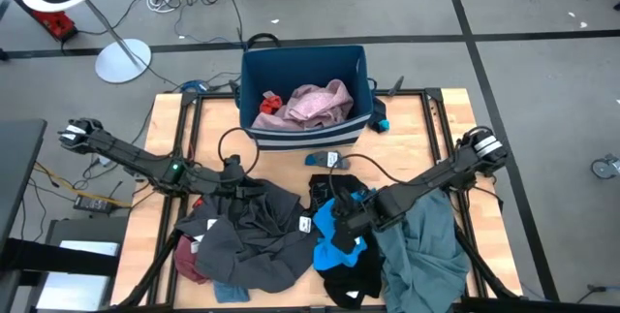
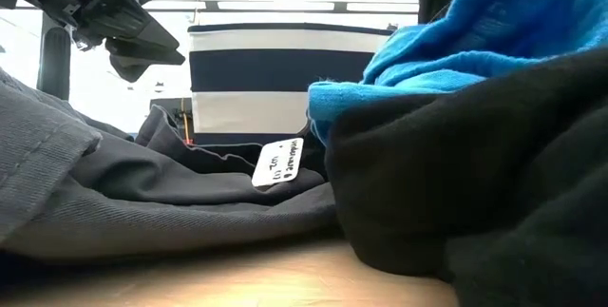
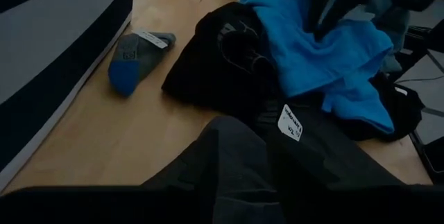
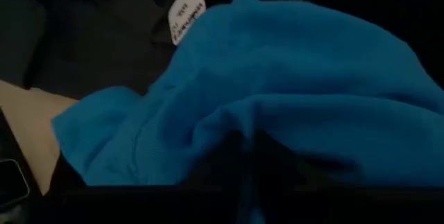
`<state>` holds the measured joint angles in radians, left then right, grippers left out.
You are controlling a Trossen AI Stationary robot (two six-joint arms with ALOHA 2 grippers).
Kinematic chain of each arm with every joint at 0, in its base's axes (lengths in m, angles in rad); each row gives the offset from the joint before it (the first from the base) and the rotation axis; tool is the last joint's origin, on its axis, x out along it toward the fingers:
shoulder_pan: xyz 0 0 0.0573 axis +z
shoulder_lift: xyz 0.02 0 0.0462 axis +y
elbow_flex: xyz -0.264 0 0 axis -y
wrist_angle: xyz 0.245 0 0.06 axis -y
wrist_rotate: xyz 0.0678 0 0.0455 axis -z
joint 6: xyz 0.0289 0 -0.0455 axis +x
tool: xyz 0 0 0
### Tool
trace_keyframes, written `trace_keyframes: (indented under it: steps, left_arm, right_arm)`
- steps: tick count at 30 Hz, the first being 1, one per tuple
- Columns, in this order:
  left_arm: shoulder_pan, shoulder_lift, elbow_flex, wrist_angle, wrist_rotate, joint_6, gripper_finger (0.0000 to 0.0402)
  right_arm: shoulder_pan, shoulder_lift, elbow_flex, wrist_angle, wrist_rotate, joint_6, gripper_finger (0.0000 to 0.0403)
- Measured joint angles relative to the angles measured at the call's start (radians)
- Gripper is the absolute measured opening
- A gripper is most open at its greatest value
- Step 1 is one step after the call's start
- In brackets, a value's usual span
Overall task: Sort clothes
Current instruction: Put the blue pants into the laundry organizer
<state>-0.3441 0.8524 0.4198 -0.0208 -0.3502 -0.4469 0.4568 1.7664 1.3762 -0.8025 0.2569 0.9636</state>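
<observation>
Sorting from one navy striped bin [image 1: 305, 137], your two arms work in front of it.
Your right gripper [image 1: 341, 218] pinches the bright blue garment [image 1: 337, 240] on the pile before the bin; your left gripper [image 1: 235, 179] hangs spread over the dark grey garment [image 1: 254, 226]. One pink garment [image 1: 317, 103] and one red piece [image 1: 268, 106] lie inside; one grey-blue sock [image 1: 325, 160] lies just before it.

Both arms are slim, dark, jointed tubes, the left arm [image 1: 136, 158] showing a small green light near its middle and a pale fitting at its base, the right arm [image 1: 436, 179] a silver collar at its base and a black cable looping along it
</observation>
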Motion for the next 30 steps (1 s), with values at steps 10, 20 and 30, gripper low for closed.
trace_keyframes:
  steps: [10, 20, 30]
  left_arm:
    - [0.0, 0.0, 0.0, 0.003, 0.0, 0.0, 0.0128]
    - [0.002, 0.0, 0.0, 0.003, -0.02, 0.027, 0.0128]
    - [0.002, 0.0, 0.0, 0.004, -0.023, 0.051, 0.0128]
  right_arm:
    - [0.001, -0.103, -0.001, 0.015, 0.083, 0.002, 0.0003]
    - [0.001, -0.262, -0.001, 0.046, 0.258, -0.073, 0.0001]
    - [-0.075, -0.365, -0.001, 0.421, 0.379, -0.428, 0.0]
